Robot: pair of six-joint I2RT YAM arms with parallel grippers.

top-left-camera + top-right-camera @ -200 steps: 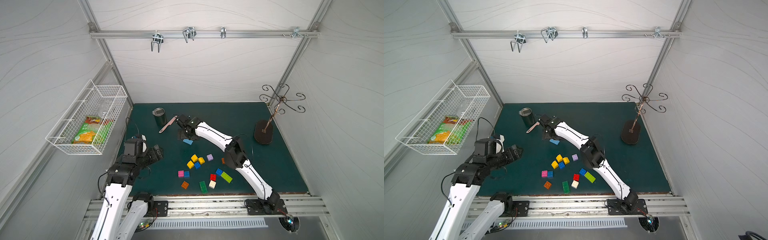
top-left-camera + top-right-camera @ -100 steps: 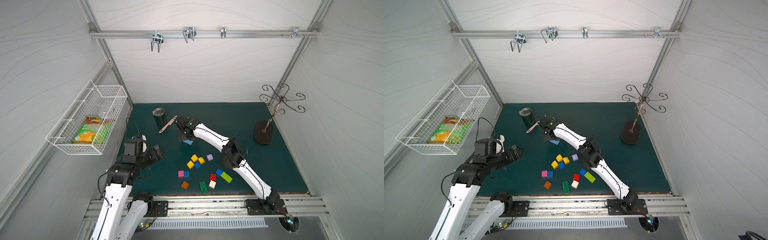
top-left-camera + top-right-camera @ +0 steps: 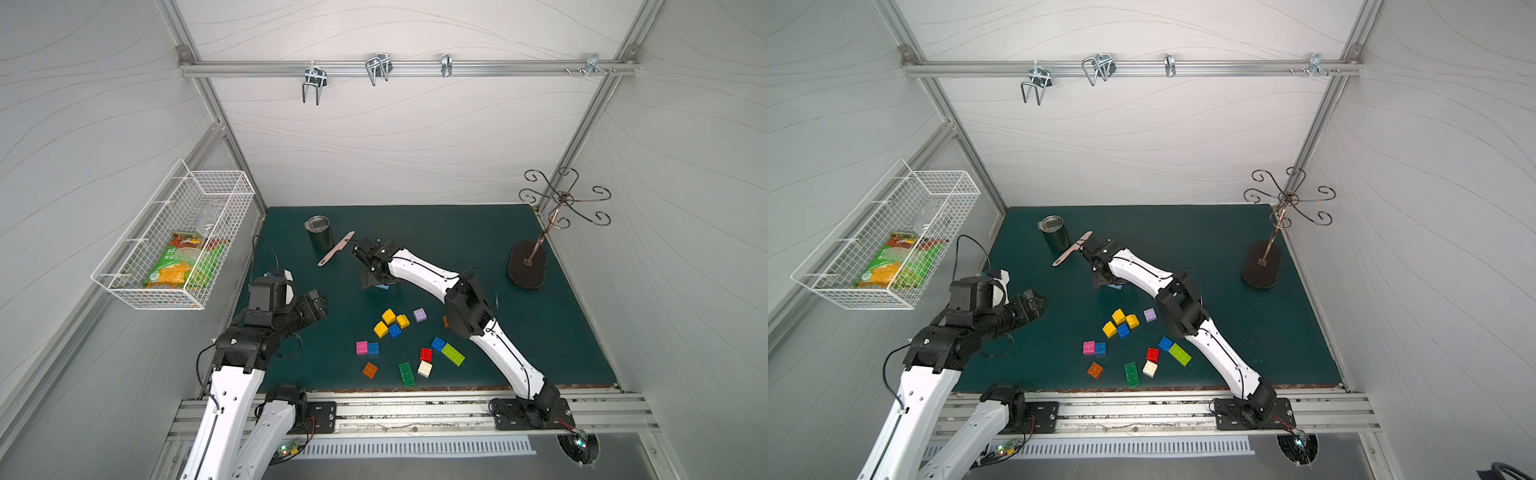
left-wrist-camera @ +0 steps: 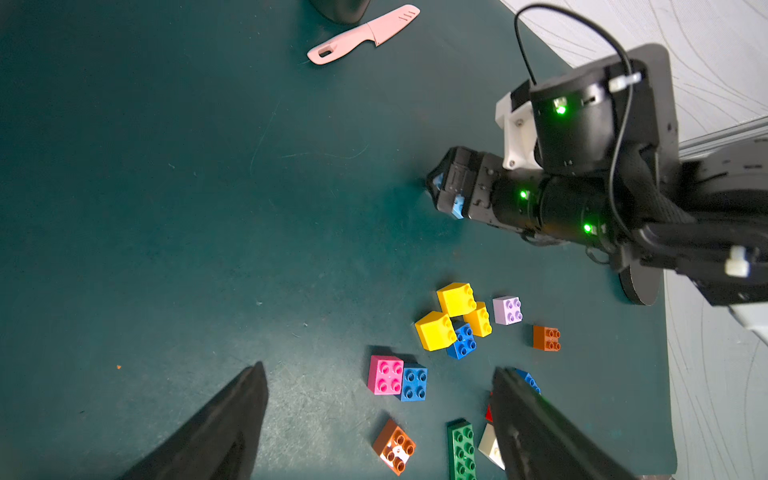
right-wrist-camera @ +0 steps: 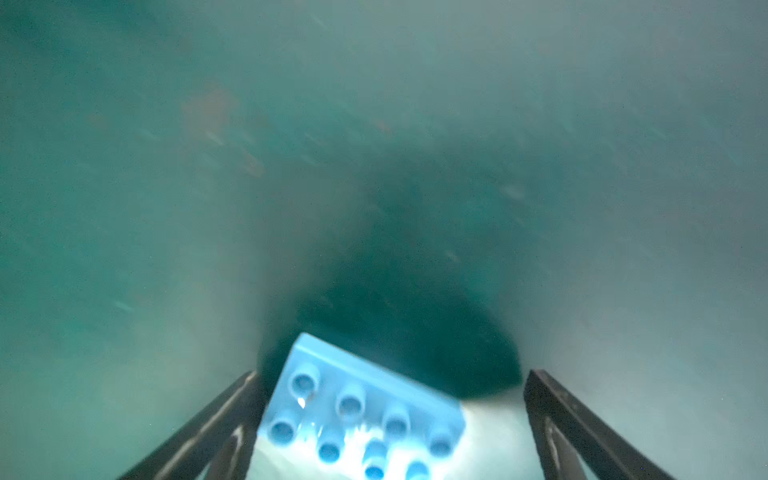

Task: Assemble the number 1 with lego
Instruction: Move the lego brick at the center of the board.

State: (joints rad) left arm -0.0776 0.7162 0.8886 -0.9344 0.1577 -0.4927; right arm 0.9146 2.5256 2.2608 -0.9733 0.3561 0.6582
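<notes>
A light blue lego brick [image 5: 361,415] lies studs up on the green mat between the fingers of my right gripper [image 5: 390,419], which is open. One end of the brick sits close to one finger [image 5: 216,419], with a gap to the other. In both top views this gripper [image 3: 376,282] points down over the brick [image 3: 383,286]. The loose lego lies nearer the front: yellow bricks [image 3: 389,316], lilac [image 3: 419,314], pink [image 3: 362,347], orange [image 3: 370,369], green [image 3: 407,373], white [image 3: 424,368], red [image 3: 426,354], lime [image 3: 453,354]. My left gripper [image 3: 318,301] hangs open and empty at the left, above the mat [image 4: 382,415].
A dark tumbler [image 3: 320,233] and a pink knife [image 3: 336,248] lie at the back left, just behind the right gripper. A metal hook stand [image 3: 527,264] is at the back right. A wire basket [image 3: 174,241] hangs on the left wall.
My right gripper has come forward and down, so it now straddles the light blue brick that lay just in front of it. The left arm has not moved.
</notes>
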